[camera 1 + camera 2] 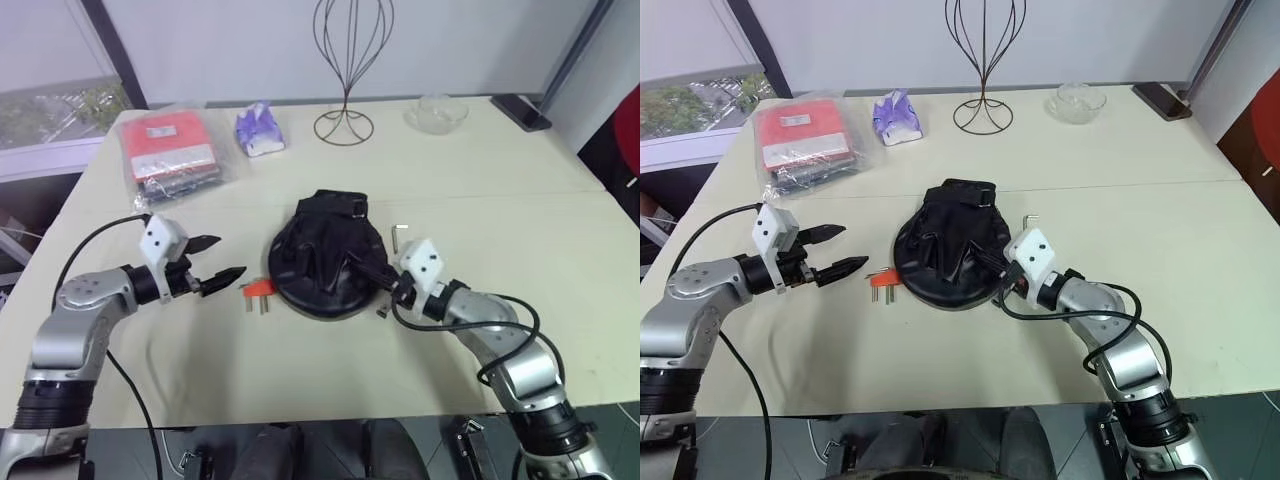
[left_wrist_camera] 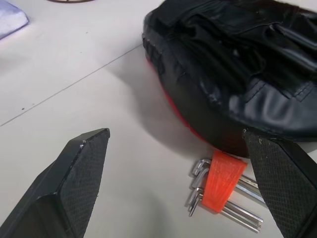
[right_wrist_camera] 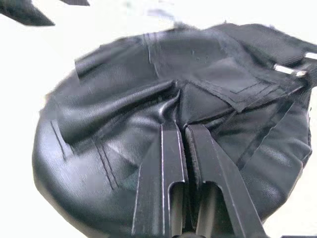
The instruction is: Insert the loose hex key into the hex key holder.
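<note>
Left of centre in the head view, the left claw [image 1: 228, 257] hovers well above the table with its two black fingers spread wide and nothing between them. Just beside its tips, toward the middle of the frame, lies the hex key holder [image 1: 259, 289], an orange block with a few grey keys sticking out toward the lower edge. In the left wrist view it sits at the lower right, touching or nearly touching the rim of the black pad [image 1: 325, 255].

The pad fills the centre of the frame. The right claw [image 3: 181, 126] reaches across it from the lower right, fingers pressed fully together, tips resting on the creased black surface. Whether they pinch a fold of it I cannot tell; they hold no key.

Right of the pad, a little above the right wrist, the loose hex key [image 1: 399, 236] lies flat on the bare table [image 1: 500, 220], apart from the pad and well apart from the holder.

The key looks to be a thin steel rod: light, stiff and smooth, so likely to skate or roll when nudged and to twist in a loose pinch. Lying flat, it offers little height to grab. The long leg near the bend seems the best place to hold it, leaving the straight end free for the slot. The holder is light too and would probably slide unless steadied.
</note>
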Motion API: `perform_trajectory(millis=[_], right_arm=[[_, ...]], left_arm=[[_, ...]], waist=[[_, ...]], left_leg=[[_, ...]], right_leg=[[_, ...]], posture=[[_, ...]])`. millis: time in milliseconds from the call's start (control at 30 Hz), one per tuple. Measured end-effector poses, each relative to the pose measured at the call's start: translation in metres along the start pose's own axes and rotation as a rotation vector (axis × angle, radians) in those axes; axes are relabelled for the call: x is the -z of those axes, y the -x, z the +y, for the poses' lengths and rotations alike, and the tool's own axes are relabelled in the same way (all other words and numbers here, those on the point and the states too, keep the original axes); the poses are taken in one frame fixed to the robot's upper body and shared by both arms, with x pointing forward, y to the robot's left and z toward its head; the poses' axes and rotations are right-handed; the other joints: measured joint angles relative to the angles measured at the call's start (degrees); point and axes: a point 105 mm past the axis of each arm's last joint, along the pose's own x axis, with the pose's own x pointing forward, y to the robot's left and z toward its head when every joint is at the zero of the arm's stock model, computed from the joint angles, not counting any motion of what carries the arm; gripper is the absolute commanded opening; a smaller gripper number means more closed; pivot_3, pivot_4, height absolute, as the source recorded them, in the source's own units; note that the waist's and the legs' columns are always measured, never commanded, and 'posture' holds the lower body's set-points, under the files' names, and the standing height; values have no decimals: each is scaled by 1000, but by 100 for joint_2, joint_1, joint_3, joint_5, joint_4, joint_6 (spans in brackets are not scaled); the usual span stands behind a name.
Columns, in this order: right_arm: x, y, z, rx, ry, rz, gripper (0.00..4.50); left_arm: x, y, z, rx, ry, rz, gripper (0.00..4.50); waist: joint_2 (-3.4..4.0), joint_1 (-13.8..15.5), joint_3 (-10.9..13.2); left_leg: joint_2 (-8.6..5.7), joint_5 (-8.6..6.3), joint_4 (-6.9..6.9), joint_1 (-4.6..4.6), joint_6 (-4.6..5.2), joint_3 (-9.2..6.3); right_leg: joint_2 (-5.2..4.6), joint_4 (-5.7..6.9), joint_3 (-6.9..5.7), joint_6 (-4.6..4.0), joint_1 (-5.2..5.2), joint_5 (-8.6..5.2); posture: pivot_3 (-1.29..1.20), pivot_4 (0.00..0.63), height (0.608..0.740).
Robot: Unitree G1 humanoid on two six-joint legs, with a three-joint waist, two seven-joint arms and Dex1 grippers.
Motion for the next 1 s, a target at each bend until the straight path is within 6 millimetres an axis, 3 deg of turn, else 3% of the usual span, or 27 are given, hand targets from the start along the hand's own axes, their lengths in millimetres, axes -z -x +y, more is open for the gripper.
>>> perform_trajectory(millis=[133,267,333,500,667,833,1000], right_arm=[[-57,-4,-23,65,51,-159,102],[-90,-1,-65,255,105,-262,102],[-86,4,-90,380,131,-255,102],[-55,19,-142,681,166,-166,102],[-62,50,-185,999,330,-146,102],[-53,64,-199,1108,375,-116,102],[-48,62,-200,1086,356,-106,102]], left_arm=[[0,-2,1,-1,-2,-3,4500],[-1,-8,1,9,-1,-8,4500],[-2,-11,0,15,-5,-16,4500],[0,-13,-1,10,-3,-12,4500],[1,-14,-1,3,5,-17,4500],[0,-14,-3,-1,0,-19,4500],[3,-13,-6,1,3,-12,4500]], waist=[[0,-23,0],[0,-19,0],[-1,-19,0],[3,-61,2],[4,-78,2],[4,-84,2],[4,-95,2]], left_leg=[[-2,0,-3,-2,0,-3],[-3,0,-3,-2,0,-3],[-3,0,-3,-2,0,-2],[-3,0,-7,-10,-1,10],[-1,1,-11,-11,-2,16],[-1,1,-10,-11,-3,22],[2,1,-10,-11,-3,24]], right_leg=[[-2,-1,-2,0,-1,0],[-2,0,-2,0,-1,1],[-2,0,-2,0,-1,1],[-5,16,1,-1,-26,1],[-5,22,3,-3,-37,3],[-5,21,6,-4,-36,3],[-4,22,8,-4,-36,3]], posture=[[0,150,740],[0,150,740],[0,150,740],[0,150,740],[0,150,740],[0,150,740],[0,150,740]])
